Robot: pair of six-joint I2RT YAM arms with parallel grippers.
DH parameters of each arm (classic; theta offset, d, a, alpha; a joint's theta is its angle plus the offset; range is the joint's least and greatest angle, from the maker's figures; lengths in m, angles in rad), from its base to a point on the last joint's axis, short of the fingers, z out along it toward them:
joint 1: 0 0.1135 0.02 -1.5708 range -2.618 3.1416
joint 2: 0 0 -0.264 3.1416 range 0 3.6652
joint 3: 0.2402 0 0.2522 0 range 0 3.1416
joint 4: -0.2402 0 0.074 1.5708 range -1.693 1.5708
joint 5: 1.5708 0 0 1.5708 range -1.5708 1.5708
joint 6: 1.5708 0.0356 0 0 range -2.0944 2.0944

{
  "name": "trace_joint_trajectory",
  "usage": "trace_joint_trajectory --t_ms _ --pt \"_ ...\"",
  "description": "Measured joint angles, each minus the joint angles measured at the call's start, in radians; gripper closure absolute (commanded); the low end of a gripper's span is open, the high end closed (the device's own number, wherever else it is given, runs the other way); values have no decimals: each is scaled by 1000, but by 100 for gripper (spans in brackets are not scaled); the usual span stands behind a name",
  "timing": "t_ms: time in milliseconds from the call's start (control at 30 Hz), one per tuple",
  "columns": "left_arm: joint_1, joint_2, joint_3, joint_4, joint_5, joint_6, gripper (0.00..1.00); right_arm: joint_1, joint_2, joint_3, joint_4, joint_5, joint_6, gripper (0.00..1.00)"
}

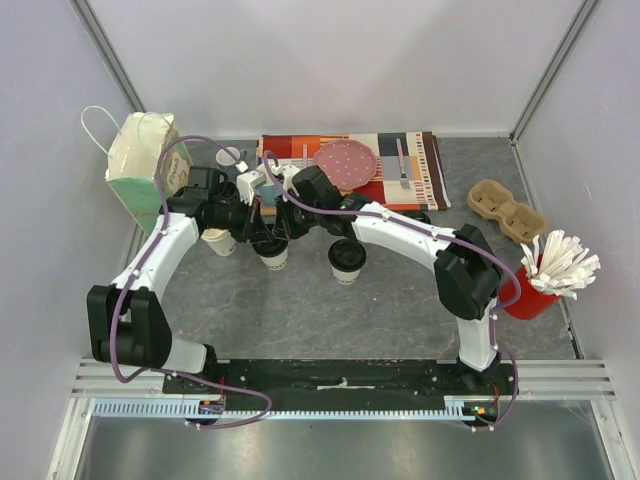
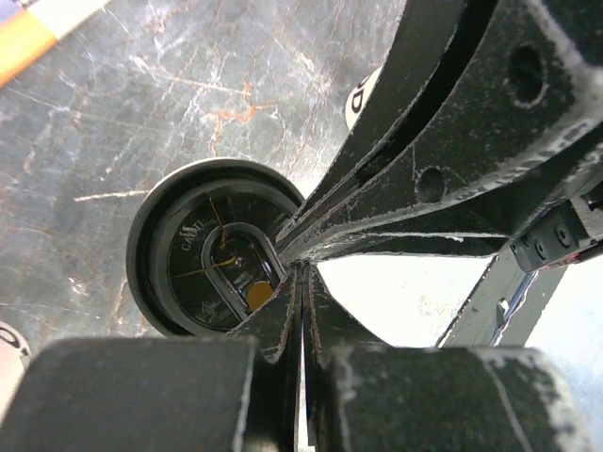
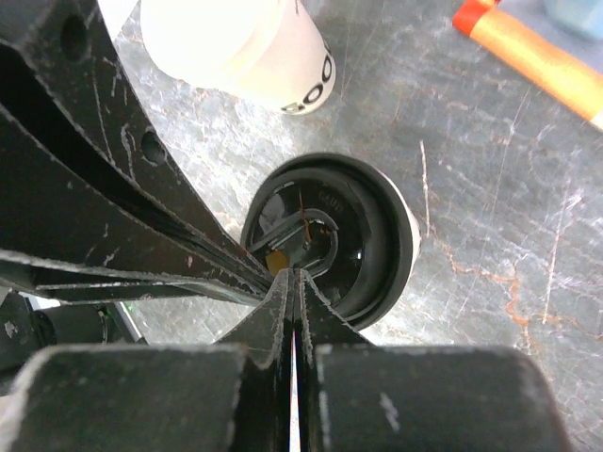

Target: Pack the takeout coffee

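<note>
Three cream paper cups stand mid-table. The middle cup wears a black lid. My left gripper and right gripper are both shut, their tips meeting over that lid's centre from opposite sides; nothing is between either pair of fingers. The right fingers cross the left wrist view, and the left fingers cross the right wrist view. A lidless cup with dark print stands just left. Another lidded cup stands to the right.
A paper bag stands at the back left, with small mugs beside it. A striped placemat at the back carries a pink plate and a fork. A cardboard cup carrier and a red cup of white sticks sit at the right.
</note>
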Motion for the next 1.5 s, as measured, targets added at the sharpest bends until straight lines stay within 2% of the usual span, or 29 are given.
trace_joint_trajectory --t_ms 200,367,533,600,800,1300,1500 --pt "1 -27 59 0 -10 -1 98 -1 0 93 -55 40 -11 100" --pt "1 9 85 13 -21 -2 98 -8 4 105 -61 64 -10 100" --pt "1 101 58 73 -82 -2 98 -29 35 19 10 43 21 100" --pt "1 147 35 98 -79 -8 98 -33 43 -31 88 -2 55 100" --pt "-1 129 12 139 -80 -9 98 -31 30 -62 143 -20 70 100" --pt "3 -9 81 72 -99 -8 98 -27 28 130 -46 17 19 100" --pt "5 -3 77 70 -122 -6 98 -27 26 123 -53 42 9 100"
